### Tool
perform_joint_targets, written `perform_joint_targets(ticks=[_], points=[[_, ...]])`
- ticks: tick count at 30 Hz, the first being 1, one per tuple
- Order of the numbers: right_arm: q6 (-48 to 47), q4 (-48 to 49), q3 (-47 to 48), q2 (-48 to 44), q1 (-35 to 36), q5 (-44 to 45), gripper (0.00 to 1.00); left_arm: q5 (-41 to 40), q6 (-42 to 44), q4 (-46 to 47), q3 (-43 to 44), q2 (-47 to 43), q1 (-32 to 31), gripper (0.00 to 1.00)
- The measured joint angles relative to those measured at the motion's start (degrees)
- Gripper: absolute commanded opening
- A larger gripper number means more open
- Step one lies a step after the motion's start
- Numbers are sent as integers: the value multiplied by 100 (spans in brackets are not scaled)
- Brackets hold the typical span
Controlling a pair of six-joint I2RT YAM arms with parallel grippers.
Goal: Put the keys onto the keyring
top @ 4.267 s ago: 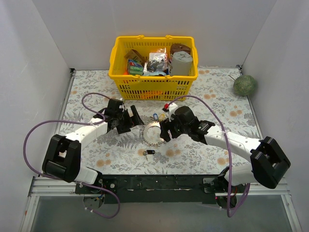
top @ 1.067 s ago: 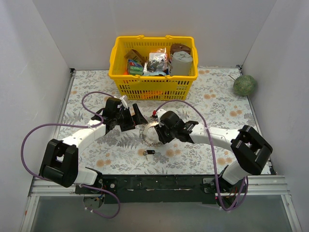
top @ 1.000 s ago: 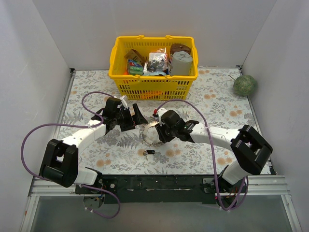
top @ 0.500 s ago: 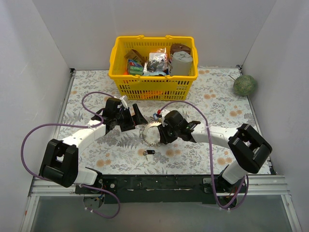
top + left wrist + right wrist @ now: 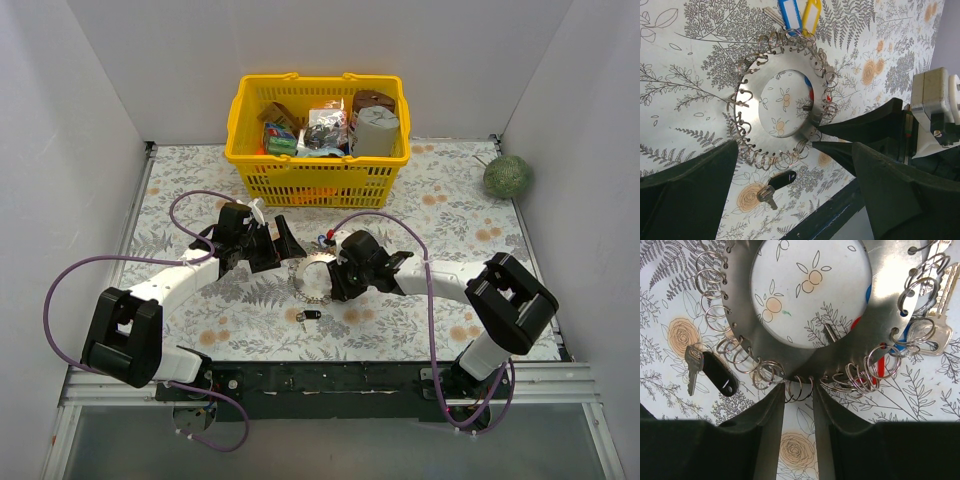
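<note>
Two claws meet at the keyring (image 5: 298, 285), which lies flat on the flowered tabletop (image 5: 450, 215) around its middle, nearer than the yellow basket (image 5: 250, 170). The left claw (image 5: 274, 246) hovers at the ring's far left side with its jaws spread wide and nothing in them; in its wrist view its fingers (image 5: 690, 190) frame the whole ring. The right claw (image 5: 798, 390) sits at the ring's right side, jaws drawn narrow around one small wire loop on the toothed rim. It appears to pinch that loop, though contact is hard to confirm. A black-headed key (image 5: 310, 315) lies on the tabletop just near of the ring. A blue-tagged key (image 5: 789, 11) and a yellow-tagged key (image 5: 811, 12) lie at its far rim.
</note>
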Motion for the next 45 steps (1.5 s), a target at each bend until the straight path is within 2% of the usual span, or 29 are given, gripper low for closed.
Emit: perform_joint_targets(ticks=[7,11,14,16,19,25,45], points=[[11,7,-7,2,-28,-37,34,33,0,4,-24,0,0,98],[15,-37,-4,0,-33,-57,45,35,0,7,-28,0,0,98],[33,-85,-4,-9,-33,-55,57,35,0,13,-28,0,0,98],[26,-122,-4,-94,-33,-33,60,35,0,20,-31,0,0,98],[13,-170,-4,-330,-33,-26,60,35,0,20,-31,0,0,98],[-7,-101,66,-551,-33,-208,54,35,0,39,-39,0,0,98],[125,-44,181,-90,-74,-372,48,37,0,44,-118,0,0,98]])
